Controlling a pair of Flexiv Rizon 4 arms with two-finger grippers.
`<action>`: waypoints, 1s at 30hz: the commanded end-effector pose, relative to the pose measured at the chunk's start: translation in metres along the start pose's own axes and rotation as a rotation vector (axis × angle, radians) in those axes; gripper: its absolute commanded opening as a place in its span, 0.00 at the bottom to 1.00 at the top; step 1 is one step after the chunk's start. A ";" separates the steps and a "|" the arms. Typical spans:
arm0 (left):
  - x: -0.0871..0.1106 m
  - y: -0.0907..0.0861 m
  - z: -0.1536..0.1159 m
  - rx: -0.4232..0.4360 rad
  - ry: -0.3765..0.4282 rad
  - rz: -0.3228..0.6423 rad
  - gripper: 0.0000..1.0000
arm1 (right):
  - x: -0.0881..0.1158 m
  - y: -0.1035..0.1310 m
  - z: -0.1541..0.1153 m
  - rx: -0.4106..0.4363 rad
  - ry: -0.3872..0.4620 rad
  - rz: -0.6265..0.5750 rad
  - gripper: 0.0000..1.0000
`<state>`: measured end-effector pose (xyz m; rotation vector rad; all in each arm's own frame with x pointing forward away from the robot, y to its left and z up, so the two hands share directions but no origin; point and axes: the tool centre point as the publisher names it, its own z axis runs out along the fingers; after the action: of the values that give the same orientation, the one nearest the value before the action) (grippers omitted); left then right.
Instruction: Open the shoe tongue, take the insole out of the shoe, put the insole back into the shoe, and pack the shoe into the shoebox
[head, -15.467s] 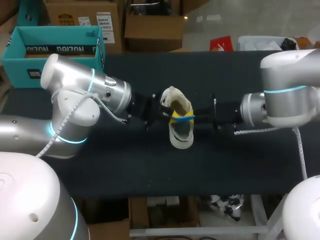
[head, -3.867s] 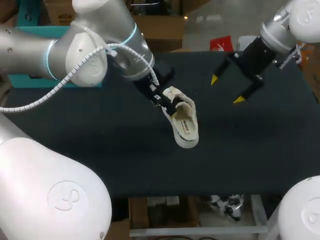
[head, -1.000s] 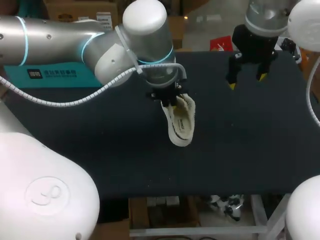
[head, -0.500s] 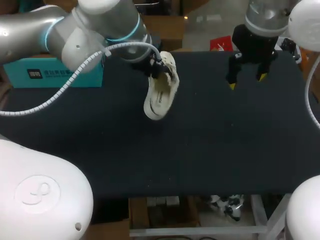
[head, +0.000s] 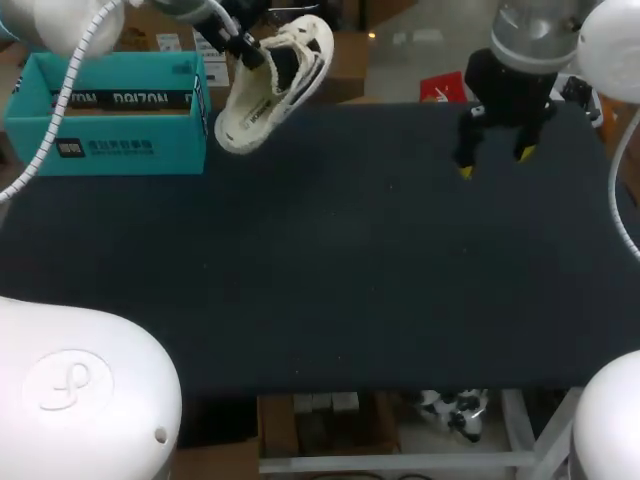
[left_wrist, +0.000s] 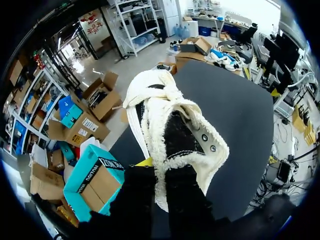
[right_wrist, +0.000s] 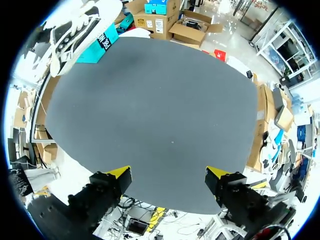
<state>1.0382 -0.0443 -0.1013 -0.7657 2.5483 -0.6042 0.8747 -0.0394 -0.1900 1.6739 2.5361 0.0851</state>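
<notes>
so the left hand (head: 254, 56) is clamped on the shoe (head: 272, 85), heel angling down-left at the shoebox (head: 100, 150) just beside it, upper left of frame

Print stands on the walls of the teal shoebox (head: 120, 160), some of it clearly readable.

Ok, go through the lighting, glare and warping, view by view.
Head view: the dark table swallows shadows, so none shows under the lifted shoe. Left wrist view: the shoe is bright, the left gripper a dark silhouette. Right wrist view: the table's edges bow outward; the shoe is nearly washed out.
</notes>
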 end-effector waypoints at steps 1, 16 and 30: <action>-0.016 0.019 -0.059 0.022 -0.013 0.137 0.00 | 0.006 0.006 -0.016 0.029 -0.071 -0.193 1.00; -0.101 0.082 -0.090 -0.002 -0.041 0.195 0.00 | 0.020 0.008 -0.033 -0.033 -0.187 -0.718 1.00; -0.240 0.130 -0.050 -0.008 -0.032 0.286 0.00 | 0.020 0.008 -0.033 -0.033 -0.187 -0.718 1.00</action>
<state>1.1050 0.1942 -0.0630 -0.4236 2.5080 -0.4376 0.8720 -0.0162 -0.1573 0.6425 2.7839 -0.0851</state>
